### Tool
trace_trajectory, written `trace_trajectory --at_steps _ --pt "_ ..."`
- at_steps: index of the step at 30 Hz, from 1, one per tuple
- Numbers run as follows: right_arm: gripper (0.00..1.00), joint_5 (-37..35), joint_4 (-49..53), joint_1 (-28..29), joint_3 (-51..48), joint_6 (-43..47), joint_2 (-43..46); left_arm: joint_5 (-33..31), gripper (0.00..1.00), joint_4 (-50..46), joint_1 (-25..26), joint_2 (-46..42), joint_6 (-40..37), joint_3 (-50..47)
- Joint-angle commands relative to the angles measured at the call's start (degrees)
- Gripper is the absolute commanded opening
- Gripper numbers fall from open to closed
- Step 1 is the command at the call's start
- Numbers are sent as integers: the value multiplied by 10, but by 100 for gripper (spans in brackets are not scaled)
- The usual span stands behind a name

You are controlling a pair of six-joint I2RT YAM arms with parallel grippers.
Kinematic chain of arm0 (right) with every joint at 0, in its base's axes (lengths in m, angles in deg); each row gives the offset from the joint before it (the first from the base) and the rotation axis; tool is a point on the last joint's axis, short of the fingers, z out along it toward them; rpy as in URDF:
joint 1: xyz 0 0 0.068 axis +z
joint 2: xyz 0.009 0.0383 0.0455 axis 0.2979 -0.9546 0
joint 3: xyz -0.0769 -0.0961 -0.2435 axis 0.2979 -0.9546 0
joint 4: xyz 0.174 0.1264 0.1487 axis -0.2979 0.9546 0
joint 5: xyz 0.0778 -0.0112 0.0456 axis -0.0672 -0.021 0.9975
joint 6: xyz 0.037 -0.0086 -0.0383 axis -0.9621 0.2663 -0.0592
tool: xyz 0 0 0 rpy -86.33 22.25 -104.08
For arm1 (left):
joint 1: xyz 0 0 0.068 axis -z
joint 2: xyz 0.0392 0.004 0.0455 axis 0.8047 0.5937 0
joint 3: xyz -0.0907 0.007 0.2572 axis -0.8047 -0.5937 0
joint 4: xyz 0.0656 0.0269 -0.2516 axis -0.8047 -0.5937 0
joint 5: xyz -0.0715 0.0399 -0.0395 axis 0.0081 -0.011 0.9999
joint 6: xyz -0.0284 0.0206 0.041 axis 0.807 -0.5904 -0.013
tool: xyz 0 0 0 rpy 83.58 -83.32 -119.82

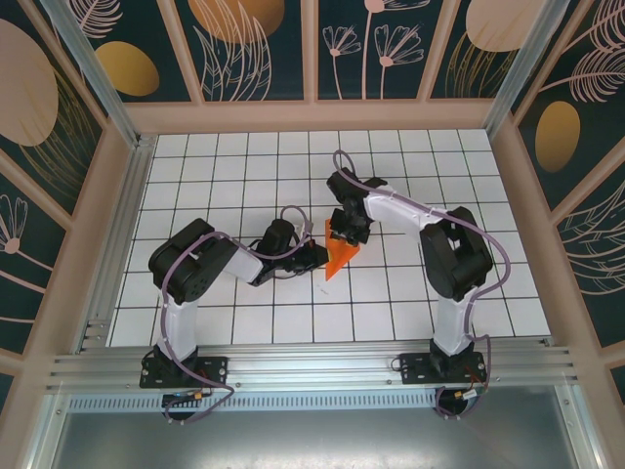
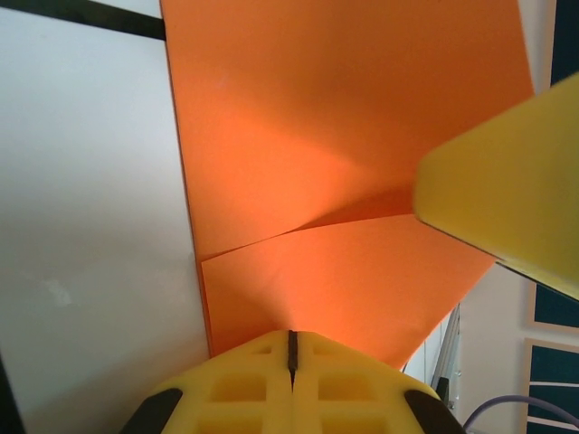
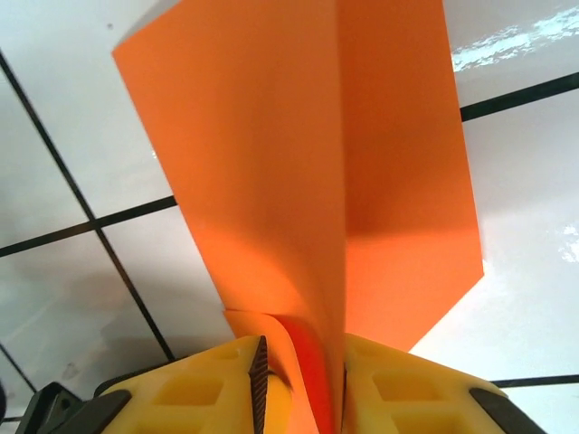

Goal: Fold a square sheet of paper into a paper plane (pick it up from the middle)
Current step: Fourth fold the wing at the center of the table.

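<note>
The orange sheet of paper (image 1: 338, 258), folded into layers with a pointed lower end, stands up off the white grid table between the two arms. My left gripper (image 1: 320, 256) comes in from the left and is shut at the paper's left edge (image 2: 344, 136); its yellow jaws (image 2: 291, 348) meet with only a thin slit. My right gripper (image 1: 344, 237) reaches down from behind. In the right wrist view, folded layers of the paper (image 3: 298, 163) curl between its jaws (image 3: 300, 371), which pinch them a little apart. One right finger (image 2: 507, 199) shows in the left wrist view.
The white tiled table (image 1: 234, 186) is ringed by patterned wall panels and metal posts (image 1: 93, 78). An aluminium rail (image 1: 312, 362) carrying both arm bases runs along the near edge. Cables loop beside each arm.
</note>
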Motion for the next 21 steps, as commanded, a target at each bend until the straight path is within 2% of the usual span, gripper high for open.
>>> trace_trajectory --at_steps 1,6,7,13,17,21 --pt "22 10 -12 -7 -21 2 29 -33 3 -55 4 30 -25 -2" --pt "2 19 -26 -7 -26 3 23 -32 2 -57 4 30 -25 0" --pt "0 18 -25 -5 -25 3 22 -32 2 -57 4 29 -27 0" --pt "0 -6 -1 5 2 -6 -11 -15 6 -22 -1 13 -12 -3" --pt "0 -43 29 10 16 -5 -25 -2 11 36 -36 -27 18 -25" --pt "0 -63 43 10 20 8 -23 -8 14 -21 -62 -36 -17 8"
